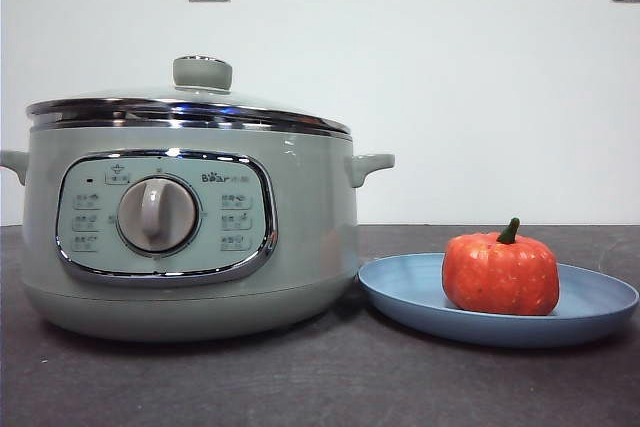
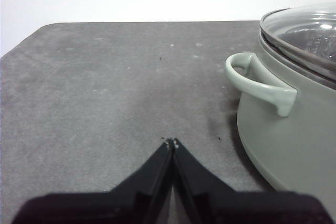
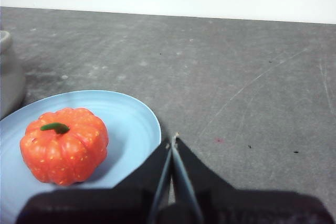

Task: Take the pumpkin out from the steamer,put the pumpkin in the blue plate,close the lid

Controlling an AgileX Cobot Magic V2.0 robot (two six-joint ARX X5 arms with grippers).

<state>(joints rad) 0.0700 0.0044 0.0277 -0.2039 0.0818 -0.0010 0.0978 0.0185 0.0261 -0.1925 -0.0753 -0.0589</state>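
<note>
Dark table point(image 1: 200, 387) held everything in place: the pumpkin point(image 1: 500, 272) sat in the blue plate point(image 1: 400, 292), the lid point(image 1: 190, 107) covered the steamer point(image 1: 190, 247). Left gripper point(image 2: 172, 142) and right gripper point(image 3: 172, 141) rested pressed together, empty; the task looked complete.

Lab: bare wall point(image 1: 420, 67), grey table point(image 1: 300, 387)

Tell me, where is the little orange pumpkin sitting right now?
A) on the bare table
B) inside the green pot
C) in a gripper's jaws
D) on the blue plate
D: the pumpkin rests upright on the blue plate beside the steamer, whose lid is on.
</note>
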